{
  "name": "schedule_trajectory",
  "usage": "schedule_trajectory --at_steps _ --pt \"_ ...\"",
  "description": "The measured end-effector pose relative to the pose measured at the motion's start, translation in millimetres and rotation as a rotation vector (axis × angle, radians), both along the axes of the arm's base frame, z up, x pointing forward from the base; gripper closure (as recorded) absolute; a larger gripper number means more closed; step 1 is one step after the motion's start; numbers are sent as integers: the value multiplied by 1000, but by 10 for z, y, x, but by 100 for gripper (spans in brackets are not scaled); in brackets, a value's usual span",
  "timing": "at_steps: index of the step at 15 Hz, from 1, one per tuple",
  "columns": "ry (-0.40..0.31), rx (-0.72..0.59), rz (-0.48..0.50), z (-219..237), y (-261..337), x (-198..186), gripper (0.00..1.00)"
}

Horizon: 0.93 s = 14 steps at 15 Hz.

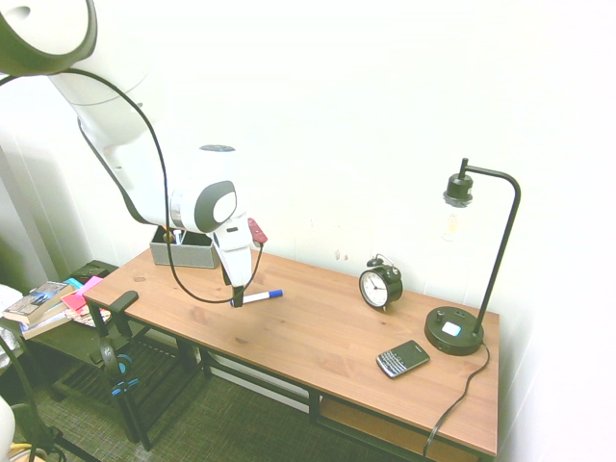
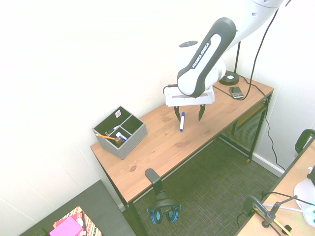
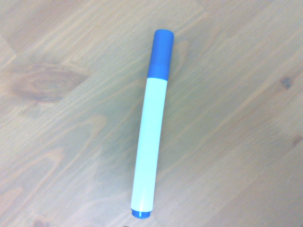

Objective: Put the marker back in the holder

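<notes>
1. A brown wooden counter (image 1: 318, 318) runs along a white wall; left and right here follow the first exterior view.
2. The marker (image 3: 150, 137), white with a blue cap, lies flat on the counter, left of the middle and outside its holder. It appears loose, so it probably needs lifting rather than pushing.
3. Above it, the robot's jaws (image 2: 190, 119) are spread wide and point down, gripping nothing. The marker shows between the two fingers in the second exterior view, nearer one than the other; this placing seems meant to let them close across its slim barrel.
4. The holder (image 2: 132, 145), a grey box with dark compartments, stands at the far left, against the wall. An orange pencil (image 2: 105, 136) leans in it, beside other writing things, so upright storage seems its purpose.
5. To the right stand an alarm clock (image 1: 380, 286) and a black lamp (image 1: 454, 332), with a phone (image 1: 403, 359) lying nearer. They sit away from the likely route to the holder.
6. Lowering, then closing, looks like the next step; an off-centre grip could roll the barrel.
</notes>
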<state>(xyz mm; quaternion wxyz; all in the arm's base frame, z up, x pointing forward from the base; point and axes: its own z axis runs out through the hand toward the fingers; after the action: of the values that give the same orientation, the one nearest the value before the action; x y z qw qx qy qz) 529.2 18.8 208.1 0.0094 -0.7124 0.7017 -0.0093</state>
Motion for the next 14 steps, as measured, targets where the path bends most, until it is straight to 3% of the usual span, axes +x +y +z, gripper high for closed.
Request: schedule_trajectory --at_steps 2,3,14 --pt "2 -3 -9 -146 -22 106 0" --pt "5 -1 -12 -210 -14 156 100" --pt "-6 5 4 -499 47 476 100"
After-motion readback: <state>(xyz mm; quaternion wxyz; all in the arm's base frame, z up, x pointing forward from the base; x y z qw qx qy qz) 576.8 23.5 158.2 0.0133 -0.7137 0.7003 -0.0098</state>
